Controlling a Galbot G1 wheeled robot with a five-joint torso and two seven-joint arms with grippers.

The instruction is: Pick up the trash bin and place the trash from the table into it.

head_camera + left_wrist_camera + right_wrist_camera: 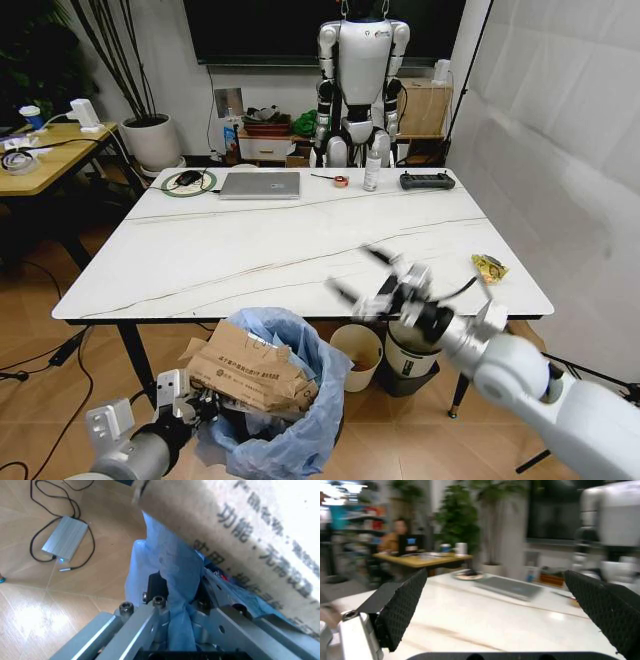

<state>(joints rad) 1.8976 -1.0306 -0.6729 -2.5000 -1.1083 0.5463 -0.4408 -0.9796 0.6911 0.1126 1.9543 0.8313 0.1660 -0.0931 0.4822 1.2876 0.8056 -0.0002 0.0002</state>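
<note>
Light-blue plastic bag of the trash bin (275, 400) is pinched between the 2 fingers (150, 611) of the left gripper (190, 400), which clamps the liner at the bin's rim; the left wrist view shows the film bunched between the metal fingers. The bin hangs upright below the table's (250, 250) near edge, its mouth facing up. Torn brown cardboard (250, 375) lies slantwise across the mouth, its long axis running roughly parallel to that near edge, printed side up. The right gripper (385, 285) hovers over the table's near edge toward the right corner, blurred in the head view; the right wrist view shows its 2 black fingers (400, 609) spread wide with nothing between them. A small yellow wrapper (490, 267) lies near the table's right edge.
</note>
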